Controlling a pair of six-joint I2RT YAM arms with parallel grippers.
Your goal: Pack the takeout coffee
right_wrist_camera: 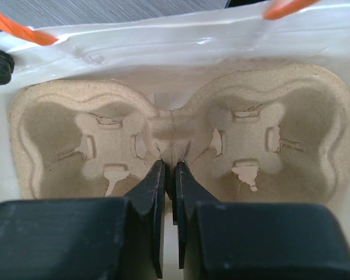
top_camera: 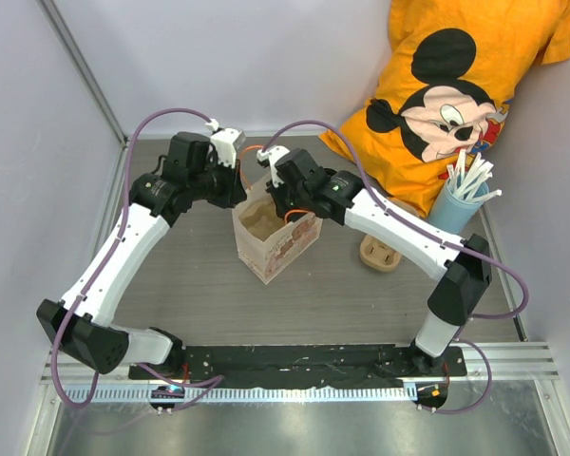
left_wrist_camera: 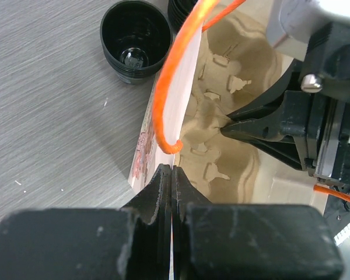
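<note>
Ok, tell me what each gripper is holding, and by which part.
Left gripper pinches the paper bag by the top edge of one wall. Right gripper grips the pulp cup carrier by its centre ridge, inside the bag.

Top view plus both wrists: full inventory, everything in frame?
bag: one, pale printed paper with orange handles, table centre, open
carrier: one, beige pulp, inside the bag
cup: one, black, lidless, on the table beside the bag
black piece: one, next to the cup, cut off by the frame; cup or lid unclear
straw cup: one, light blue, far right
shirt: one, orange with Mickey print, far right corner
second carrier: one, right of the bag, partly under the right arm
table: one, grey wood grain
left gripper: shut on the bag wall
right gripper: shut on the carrier's middle
</note>
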